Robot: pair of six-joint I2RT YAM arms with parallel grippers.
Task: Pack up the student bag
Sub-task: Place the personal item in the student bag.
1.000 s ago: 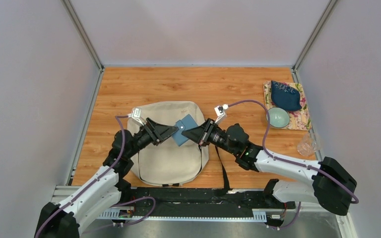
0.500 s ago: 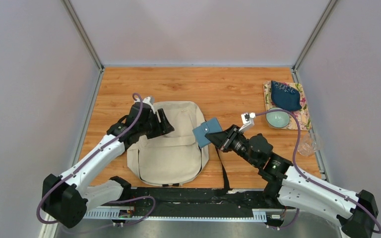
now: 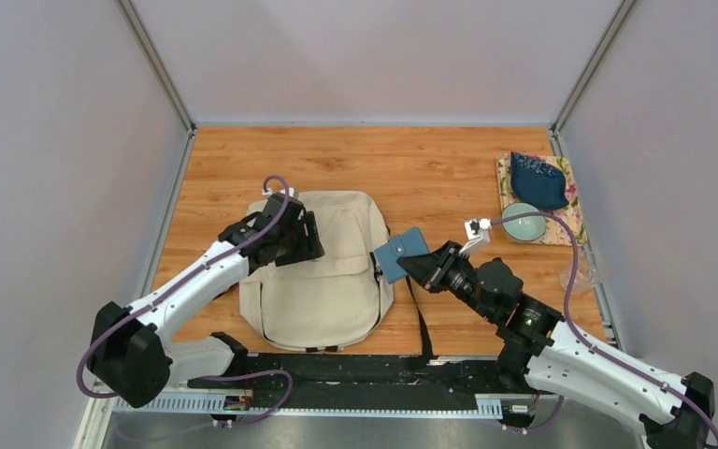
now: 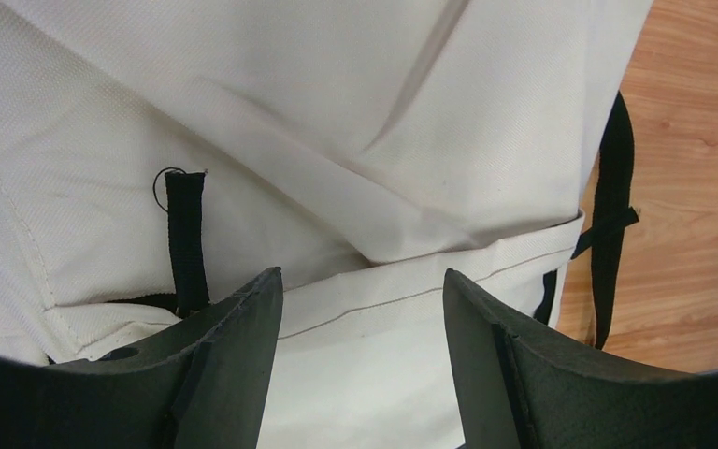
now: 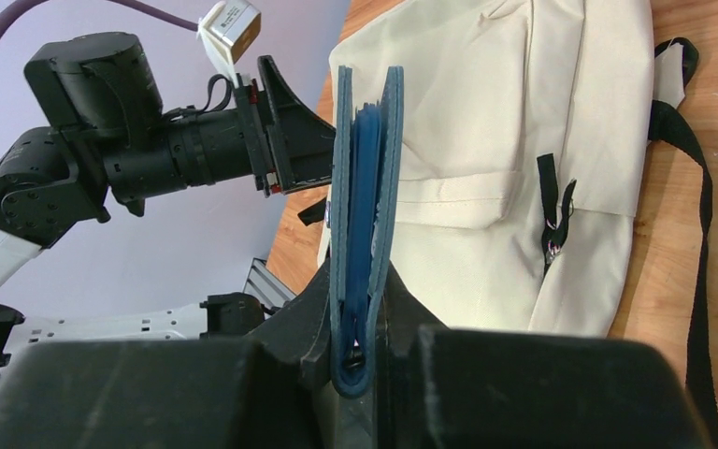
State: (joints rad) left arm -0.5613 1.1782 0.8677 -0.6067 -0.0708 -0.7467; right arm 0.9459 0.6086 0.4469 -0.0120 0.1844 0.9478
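One student bag (image 3: 327,281) lies flat; left end effector (image 4: 363,285) gapes over it, right end effector (image 5: 363,299) clamps one wallet (image 3: 402,254) (teal).

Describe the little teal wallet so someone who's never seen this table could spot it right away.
Find the big beige canvas backpack lying flat on the wooden table. Just off its right edge, the right gripper pinches a small flat teal wallet by one edge. It is the only thing a gripper holds.
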